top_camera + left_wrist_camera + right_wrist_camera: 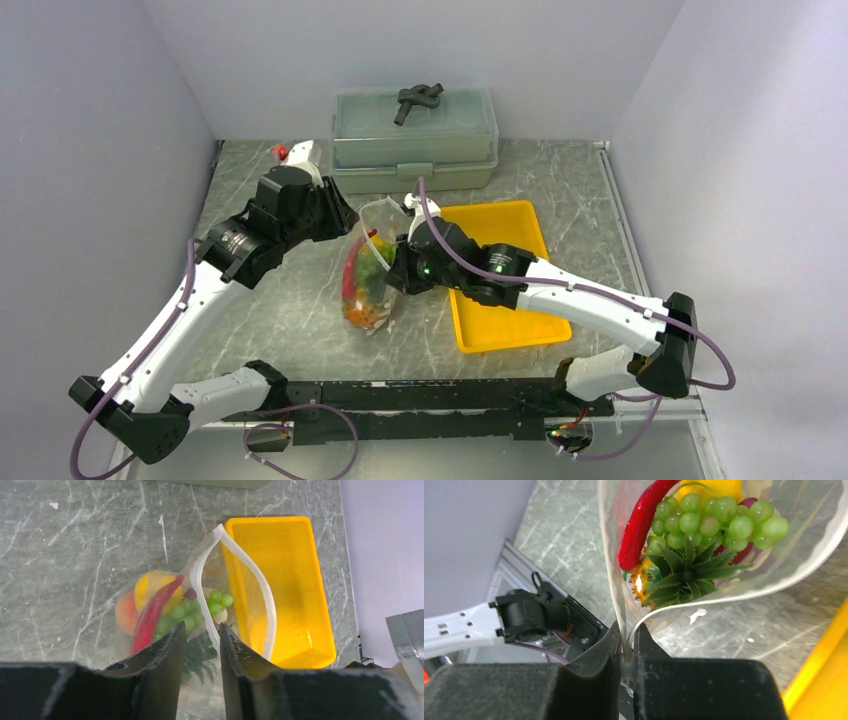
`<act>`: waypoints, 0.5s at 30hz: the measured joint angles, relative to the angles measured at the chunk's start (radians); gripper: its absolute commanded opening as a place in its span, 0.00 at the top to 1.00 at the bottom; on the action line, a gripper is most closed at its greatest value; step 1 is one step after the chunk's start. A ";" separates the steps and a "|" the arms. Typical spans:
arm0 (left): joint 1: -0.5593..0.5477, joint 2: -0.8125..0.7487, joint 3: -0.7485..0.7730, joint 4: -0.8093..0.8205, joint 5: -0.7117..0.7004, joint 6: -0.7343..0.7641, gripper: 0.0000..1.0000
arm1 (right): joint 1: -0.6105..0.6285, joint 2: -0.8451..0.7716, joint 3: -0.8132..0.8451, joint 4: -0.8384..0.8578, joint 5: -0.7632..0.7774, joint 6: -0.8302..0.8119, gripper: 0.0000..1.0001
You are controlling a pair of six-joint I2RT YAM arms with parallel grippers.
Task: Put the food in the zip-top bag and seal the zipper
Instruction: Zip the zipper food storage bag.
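While the food (704, 522) sits inside, bag (365, 290) stands on tabletop (290, 310) beside tray (500, 345), zipper (195, 575) gaping. Right hand (626, 652) pinches zipper's end. Left hand (201, 632) is narrowly parted, short of bag. Risk: bowed track misaligns under a sliding pinch, leaving gaps.

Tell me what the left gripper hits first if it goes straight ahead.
Most likely the bag: the left gripper points at its clear wall just beside the zipper, with the grapes right behind. Depth is unclear, but it isn't touching yet.
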 measured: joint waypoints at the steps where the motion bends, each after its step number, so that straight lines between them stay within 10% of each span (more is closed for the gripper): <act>1: 0.000 0.001 0.003 0.000 0.000 0.007 0.60 | 0.000 -0.003 0.009 -0.018 0.000 -0.016 1.00; 15: 0.000 -0.046 0.080 -0.031 -0.005 0.132 0.54 | 0.000 -0.002 0.234 -0.285 -0.006 -0.216 1.00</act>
